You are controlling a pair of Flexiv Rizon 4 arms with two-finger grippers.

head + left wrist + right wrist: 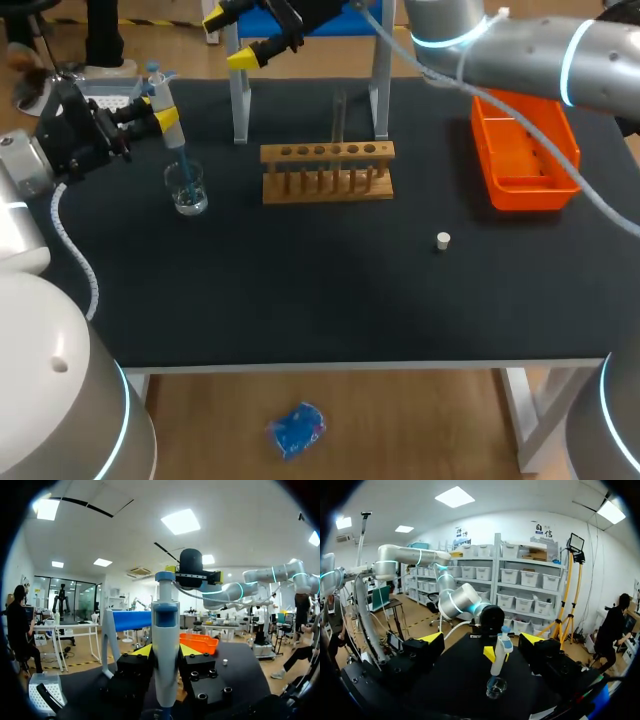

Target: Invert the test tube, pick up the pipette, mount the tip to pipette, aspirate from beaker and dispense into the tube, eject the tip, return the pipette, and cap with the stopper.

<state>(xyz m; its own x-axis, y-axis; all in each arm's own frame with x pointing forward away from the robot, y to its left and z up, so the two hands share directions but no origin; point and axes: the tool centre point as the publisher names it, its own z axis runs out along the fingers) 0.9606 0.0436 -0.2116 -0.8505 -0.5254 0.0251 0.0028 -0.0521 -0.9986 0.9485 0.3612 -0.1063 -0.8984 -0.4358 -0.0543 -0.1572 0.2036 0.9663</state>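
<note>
My left gripper (163,112) is shut on the white and blue pipette (160,95), held upright with its tip down in the glass beaker (187,190). In the left wrist view the pipette (166,645) stands between that gripper's (165,651) yellow fingers. My right gripper (230,37) hangs open at the back, above the table, with nothing in it. In the right wrist view its wide-apart fingers (431,638) face the pipette (500,655) and the beaker (496,686). A clear test tube (340,118) stands upright in the wooden rack (327,172). The white stopper (443,240) lies on the mat.
An orange bin (520,150) sits at the right back. A tip box (110,95) is at the far left back corner. A white-legged stand with a blue top (240,105) rises behind the rack. The table's front edge runs below the stopper.
</note>
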